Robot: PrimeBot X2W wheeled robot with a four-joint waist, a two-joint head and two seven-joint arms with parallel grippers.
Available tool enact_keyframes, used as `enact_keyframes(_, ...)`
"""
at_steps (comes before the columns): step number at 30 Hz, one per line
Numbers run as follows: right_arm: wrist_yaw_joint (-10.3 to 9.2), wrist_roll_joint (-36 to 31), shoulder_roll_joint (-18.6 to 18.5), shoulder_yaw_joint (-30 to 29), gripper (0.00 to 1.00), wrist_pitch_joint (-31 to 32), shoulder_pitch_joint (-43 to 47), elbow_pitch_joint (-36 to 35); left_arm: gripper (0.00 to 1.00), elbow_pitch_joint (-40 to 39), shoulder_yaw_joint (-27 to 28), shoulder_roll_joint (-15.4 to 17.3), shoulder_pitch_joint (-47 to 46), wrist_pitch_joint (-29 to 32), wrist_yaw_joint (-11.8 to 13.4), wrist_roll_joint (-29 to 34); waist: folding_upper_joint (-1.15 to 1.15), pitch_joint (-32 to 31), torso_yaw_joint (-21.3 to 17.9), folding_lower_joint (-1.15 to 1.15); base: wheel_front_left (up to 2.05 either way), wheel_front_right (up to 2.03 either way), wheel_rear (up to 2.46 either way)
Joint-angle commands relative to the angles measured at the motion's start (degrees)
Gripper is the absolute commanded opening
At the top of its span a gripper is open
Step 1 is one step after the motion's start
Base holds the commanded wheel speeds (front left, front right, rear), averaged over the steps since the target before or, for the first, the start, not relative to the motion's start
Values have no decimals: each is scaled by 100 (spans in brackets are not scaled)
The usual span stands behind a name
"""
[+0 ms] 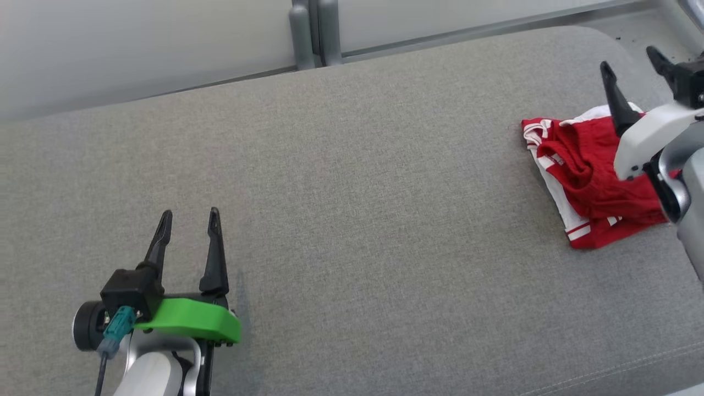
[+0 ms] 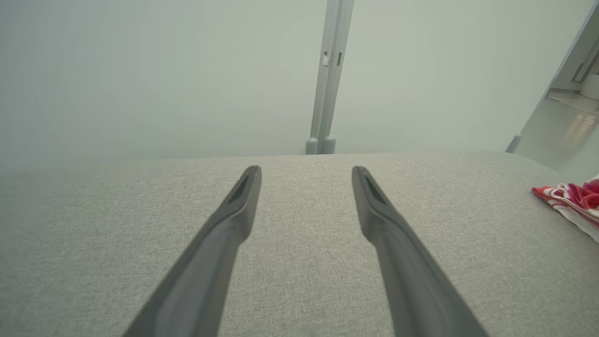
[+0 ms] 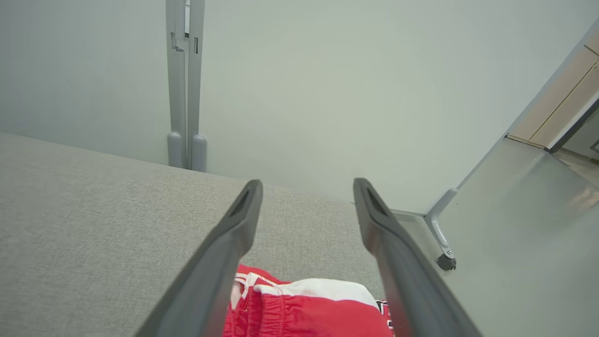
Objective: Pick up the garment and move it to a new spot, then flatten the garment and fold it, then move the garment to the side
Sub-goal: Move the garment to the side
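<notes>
Left gripper (image 1: pixel 190 212) nearest us, low over the grey cushion (image 1: pixel 357 192). Its jaws stand apart with nothing between them.

Well apart from it, at the cushion's right end, lies the garment (image 1: pixel 583 176): red shorts with white trim, rumpled and partly doubled over, close to the rounded corner. The right gripper (image 1: pixel 628 58) hangs over it with jaws wide and empty. In its wrist view the cloth lies just below and between the fingers.

We judge this fits two readings: a heap waiting to be lifted, or a loose fold already set to the side. We cannot tell which.

Risks as we see them:
- The cloth lies in several layers, so a pinch from above may catch only the top one and pull the bundle open or trail it.
- The soft upholstery gives, so fingertips pressed too deep may snag the cover.
- Any sideways drag toward the corner could tip the shorts over the edge.

Beyond that edge is bare floor (image 3: pixel 514 210) and the partition's wheeled foot.
</notes>
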Motion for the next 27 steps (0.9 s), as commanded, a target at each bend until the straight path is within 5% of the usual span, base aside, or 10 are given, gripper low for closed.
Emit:
enact_keyframes(1,-2,65,60,-30,100,-46,205,-77,100,31,56,19,140,-48,50,-57,62,-373,103,0,0,0,0)
enact_keyframes(11,-2,-143,811,-737,100,-120,1581,-946,100,177,395,65,821,-136,144,-407,62,-998,388,0,0,0,0)
enact_keyframes(27,-2,-1616,2395,-2101,100,463,3755,-3212,100,222,419,-44,1177,-175,3,-673,62,-1028,791,0,0,0,0)
